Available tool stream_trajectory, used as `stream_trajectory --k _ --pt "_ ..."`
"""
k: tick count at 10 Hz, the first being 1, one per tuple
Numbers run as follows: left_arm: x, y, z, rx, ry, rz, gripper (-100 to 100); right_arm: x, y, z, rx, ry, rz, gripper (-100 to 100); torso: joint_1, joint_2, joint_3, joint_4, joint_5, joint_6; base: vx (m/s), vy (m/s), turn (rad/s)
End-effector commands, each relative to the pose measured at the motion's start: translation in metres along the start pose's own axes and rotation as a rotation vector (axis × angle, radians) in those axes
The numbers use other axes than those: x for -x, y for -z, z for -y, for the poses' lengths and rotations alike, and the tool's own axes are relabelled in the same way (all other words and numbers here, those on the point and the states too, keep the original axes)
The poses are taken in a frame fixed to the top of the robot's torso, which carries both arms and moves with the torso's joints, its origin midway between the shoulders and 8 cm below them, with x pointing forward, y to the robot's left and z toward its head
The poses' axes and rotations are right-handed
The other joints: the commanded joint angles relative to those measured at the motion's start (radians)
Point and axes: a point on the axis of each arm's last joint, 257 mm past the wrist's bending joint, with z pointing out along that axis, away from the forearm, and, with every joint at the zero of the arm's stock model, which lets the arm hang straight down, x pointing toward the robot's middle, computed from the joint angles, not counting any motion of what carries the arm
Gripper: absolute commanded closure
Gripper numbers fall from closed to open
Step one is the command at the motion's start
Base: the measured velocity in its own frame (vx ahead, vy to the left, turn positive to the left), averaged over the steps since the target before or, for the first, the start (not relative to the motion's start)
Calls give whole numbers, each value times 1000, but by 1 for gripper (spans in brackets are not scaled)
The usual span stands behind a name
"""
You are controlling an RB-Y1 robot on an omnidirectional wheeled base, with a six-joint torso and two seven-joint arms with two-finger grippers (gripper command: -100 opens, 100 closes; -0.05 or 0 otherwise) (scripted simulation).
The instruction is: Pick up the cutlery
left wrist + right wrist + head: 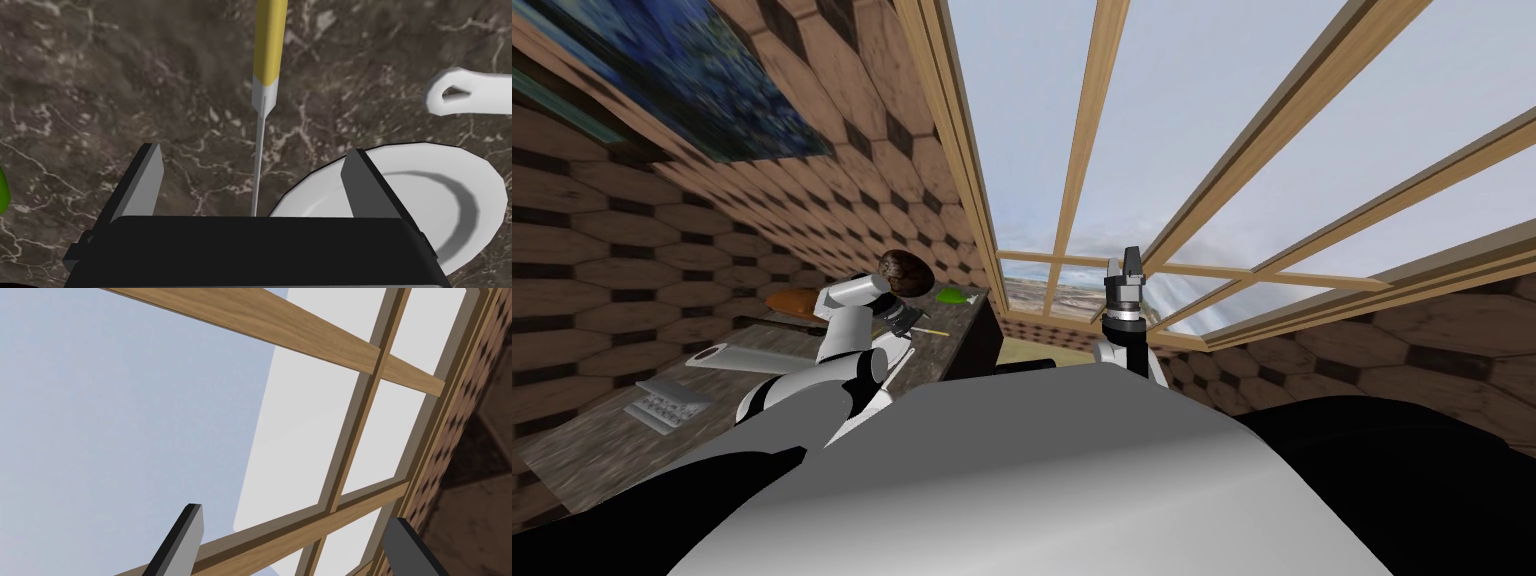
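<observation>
Both blades of left gripper (253,150) apart — yellow-handled knife (264,97) between them.

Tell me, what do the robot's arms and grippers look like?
The left arm is made of rounded white segments with dark joints. The right arm ends in a dark ribbed wrist. The left gripper and the right gripper are alike: a black box carrying two thin, flat, light grey fingers with dark edges. No cables or markings show.
</observation>
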Motion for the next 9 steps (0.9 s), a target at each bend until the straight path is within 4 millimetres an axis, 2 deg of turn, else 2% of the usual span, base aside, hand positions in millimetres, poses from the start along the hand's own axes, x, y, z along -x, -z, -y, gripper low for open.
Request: stream_trajectory --k 1,3,4,5,9 --pt "-3 -12 2 -1 3 0 -100 0 0 0 0 0 0 0 0 0 0 0 0 0 -5 13 -26" --pt "-6 -25 3 -1 6 0 -100 0 0 0 0 0 0 0 1 1 1 0 0 0 -15 27 -22" --pt "-5 -22 2 1 5 -1 -100 0 0 0 0 0 0 0 2 1 1 0 0 0 -8 13 -5" --pt "-5 -22 3 -1 5 0 100 0 0 0 0 0 0 0 1 1 1 0 0 0 0 0 0" --pt "-4 -21 5 -9 5 2 100 0 0 0 0 0 0 0 0 -2 -3 -3 0 1 0 0 4"
